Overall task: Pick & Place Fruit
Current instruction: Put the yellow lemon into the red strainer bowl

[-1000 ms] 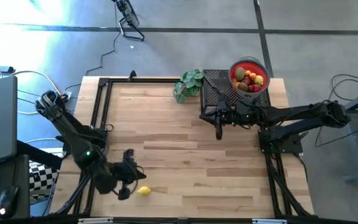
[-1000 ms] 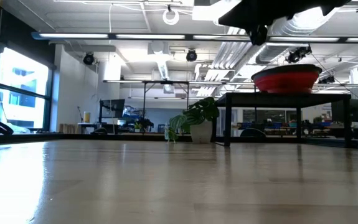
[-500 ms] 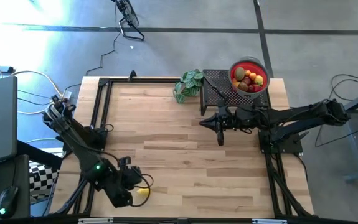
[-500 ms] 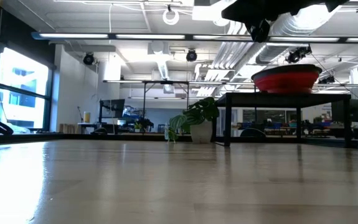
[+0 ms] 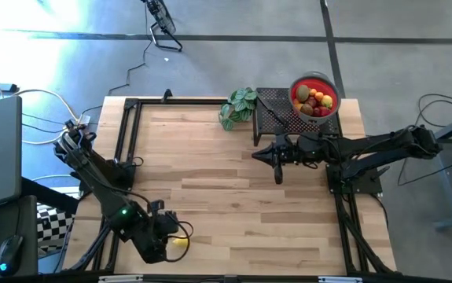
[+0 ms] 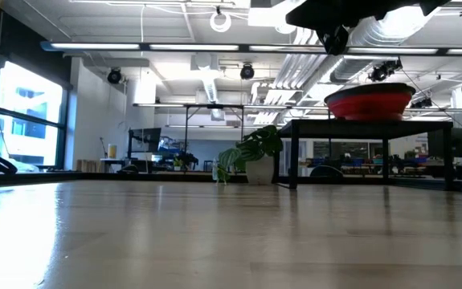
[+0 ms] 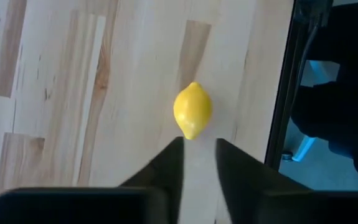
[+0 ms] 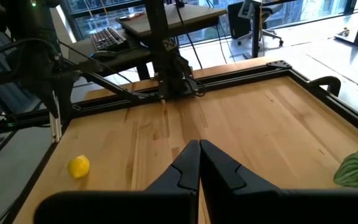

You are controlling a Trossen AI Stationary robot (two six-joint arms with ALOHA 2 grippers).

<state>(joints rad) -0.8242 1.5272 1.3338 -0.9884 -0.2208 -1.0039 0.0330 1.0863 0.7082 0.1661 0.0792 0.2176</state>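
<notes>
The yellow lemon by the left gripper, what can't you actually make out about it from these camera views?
- Lemon, high view: partly covered by the left gripper and its cable; most of it shows.
- Left wrist view: the fingers stop just short of it, with no grip visible; its underside is hidden.
- Low view: lemon out of frame.
- Right wrist view: too small to show detail.

No legible text anywhere

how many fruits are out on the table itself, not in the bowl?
1: a yellow lemon near the table's front left corner, just past the left gripper. The rest sit in the red bowl; some may be hidden.
</notes>
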